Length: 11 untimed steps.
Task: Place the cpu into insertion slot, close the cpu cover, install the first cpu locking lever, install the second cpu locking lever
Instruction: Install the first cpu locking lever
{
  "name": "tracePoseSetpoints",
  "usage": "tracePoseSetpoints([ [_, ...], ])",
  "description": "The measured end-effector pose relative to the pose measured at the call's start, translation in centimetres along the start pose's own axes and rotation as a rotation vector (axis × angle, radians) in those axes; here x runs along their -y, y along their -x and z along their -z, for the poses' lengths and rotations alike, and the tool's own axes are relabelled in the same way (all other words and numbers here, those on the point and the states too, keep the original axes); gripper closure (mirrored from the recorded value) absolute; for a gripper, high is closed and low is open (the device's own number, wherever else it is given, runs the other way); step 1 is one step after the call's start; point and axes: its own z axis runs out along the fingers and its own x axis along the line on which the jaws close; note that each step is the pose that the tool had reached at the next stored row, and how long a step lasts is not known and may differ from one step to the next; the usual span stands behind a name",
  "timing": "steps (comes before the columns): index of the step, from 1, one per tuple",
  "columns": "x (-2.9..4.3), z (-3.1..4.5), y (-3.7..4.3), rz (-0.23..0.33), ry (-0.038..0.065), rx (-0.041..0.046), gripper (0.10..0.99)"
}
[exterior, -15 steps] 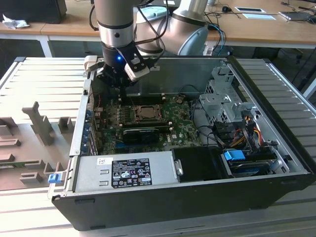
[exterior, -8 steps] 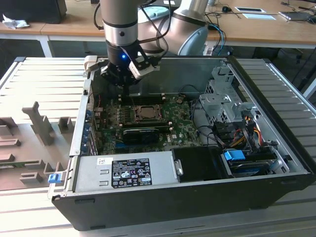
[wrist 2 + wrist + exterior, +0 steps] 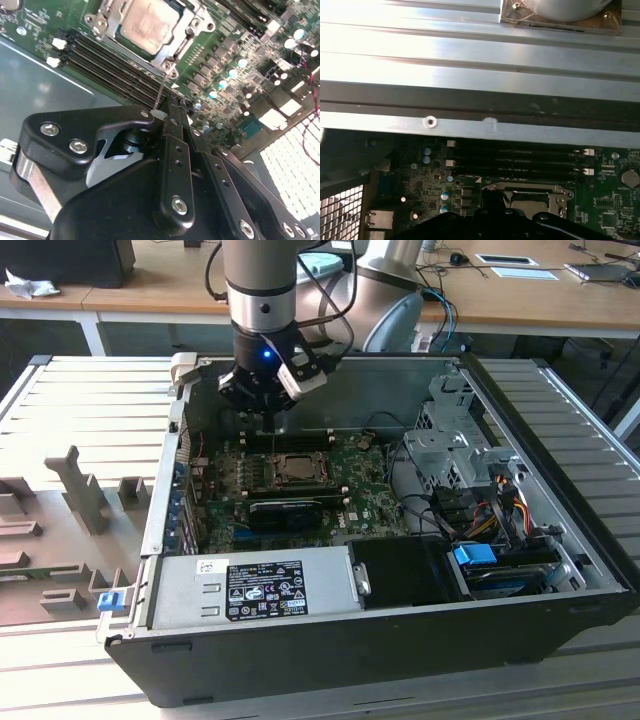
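The cpu (image 3: 150, 19) lies silvery face up in the insertion slot (image 3: 296, 469) on the green board. The cpu cover (image 3: 108, 24) lies flat around it as a metal frame. A thin wire locking lever (image 3: 161, 90) stands up from the socket's corner, and its pale tip rests against my fingertips (image 3: 170, 116). My gripper (image 3: 175, 107) is shut, with the two black fingers pressed together. In the exterior view the gripper (image 3: 262, 418) hangs just behind the socket, above the memory slots. The first wrist view shows the socket (image 3: 530, 196) beyond the dark fingers (image 3: 492, 199).
The open computer case (image 3: 330, 640) lies on a slatted metal table. Black memory slots (image 3: 110, 70) run beside the socket. A black expansion card (image 3: 285, 512), the power supply (image 3: 250, 585), a drive cage (image 3: 450, 445) and cables (image 3: 490, 510) fill the case. The case's back wall (image 3: 480, 130) stands close by.
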Motion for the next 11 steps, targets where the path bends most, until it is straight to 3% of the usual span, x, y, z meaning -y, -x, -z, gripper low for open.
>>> tracePoseSetpoints([
  [11, 0.08, -0.38, 0.52, 0.0, 0.001, 0.0001, 0.98],
])
